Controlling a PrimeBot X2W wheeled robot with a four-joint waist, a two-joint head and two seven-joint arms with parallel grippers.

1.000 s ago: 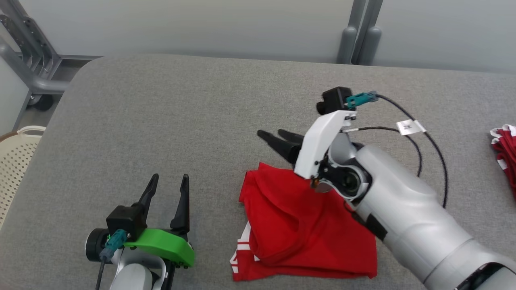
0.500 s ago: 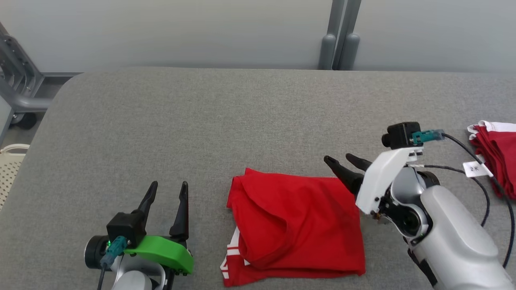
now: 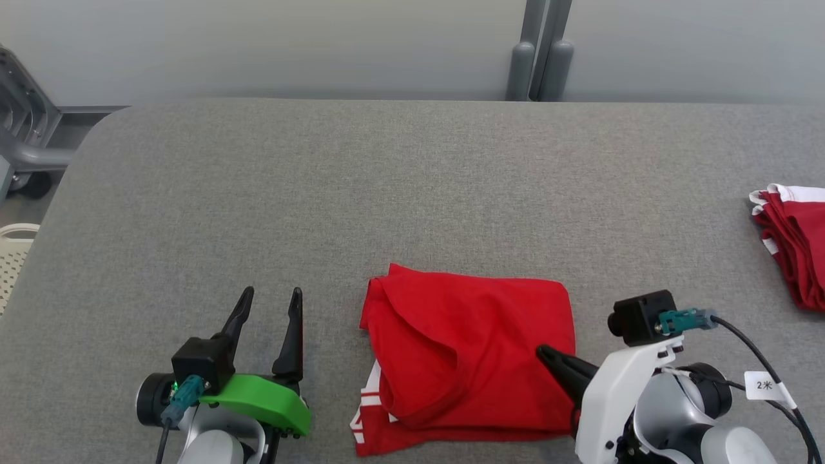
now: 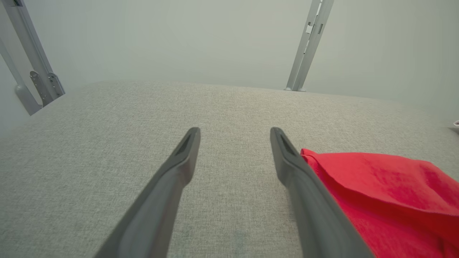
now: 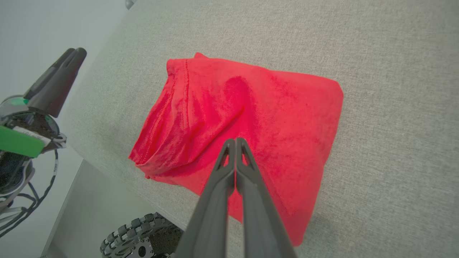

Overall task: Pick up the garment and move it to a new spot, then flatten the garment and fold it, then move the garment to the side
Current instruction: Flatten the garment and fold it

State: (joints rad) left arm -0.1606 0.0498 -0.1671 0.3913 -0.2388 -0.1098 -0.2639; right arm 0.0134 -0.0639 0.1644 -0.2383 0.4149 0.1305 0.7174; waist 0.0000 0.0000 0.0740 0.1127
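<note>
Here, folded red garment (image 3: 464, 348) lying at the near edge of the grey table (image 3: 387, 180), right gripper (image 3: 543, 352) fingers pressed together, tips over its right part, left gripper (image 3: 272, 295) spread wide, well apart on its left.

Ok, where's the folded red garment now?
In the head view, the folded red garment lies near the front edge of the grey table, between the open left hand and the shut right hand, whose tips overlap its right side.
</note>
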